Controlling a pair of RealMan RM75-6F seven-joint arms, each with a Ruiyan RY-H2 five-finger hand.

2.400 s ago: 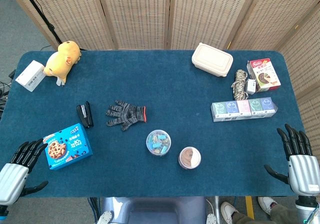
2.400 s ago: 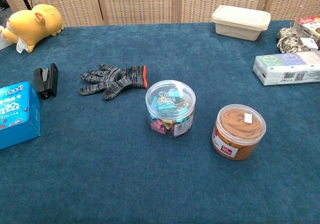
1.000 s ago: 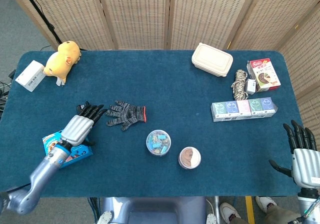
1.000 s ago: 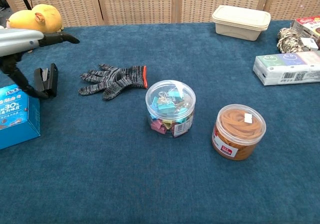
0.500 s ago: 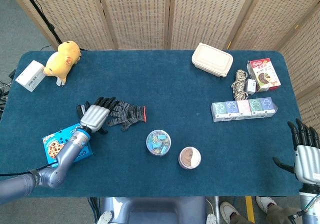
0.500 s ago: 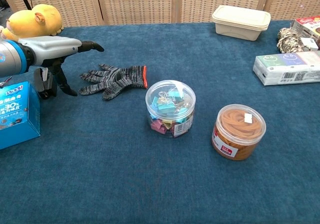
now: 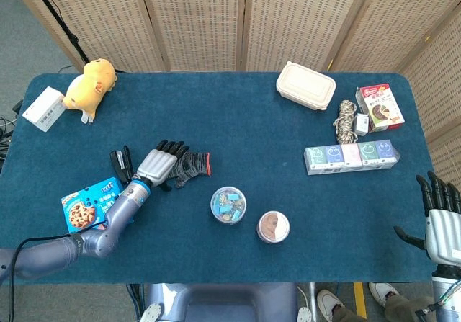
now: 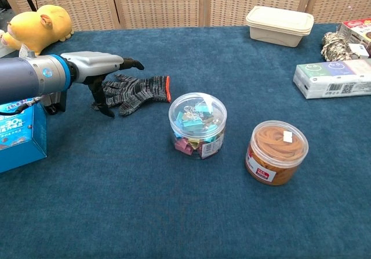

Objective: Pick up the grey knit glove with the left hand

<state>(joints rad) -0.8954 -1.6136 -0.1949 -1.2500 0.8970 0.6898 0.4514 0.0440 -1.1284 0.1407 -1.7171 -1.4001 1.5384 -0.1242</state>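
The grey knit glove (image 7: 189, 166) (image 8: 134, 91) with a red cuff edge lies flat on the blue table, fingers pointing left. My left hand (image 7: 158, 165) (image 8: 104, 66) hovers over the glove's finger end with its fingers stretched out and apart, holding nothing; in the chest view its thumb reaches down beside the glove fingers. My right hand (image 7: 440, 221) stands open at the table's right front edge, far from the glove, seen only in the head view.
A black stapler (image 7: 121, 165) and a blue cookie box (image 7: 92, 204) lie just left of my left arm. A clear tub of clips (image 8: 197, 124) and a tub of rubber bands (image 8: 276, 151) stand right of the glove. A yellow plush toy (image 8: 38, 25) sits at the back left.
My left hand came down from the table's front edge and moved right, past the stapler, until it stands over the glove's fingers. The right hand sank slightly lower at the edge.
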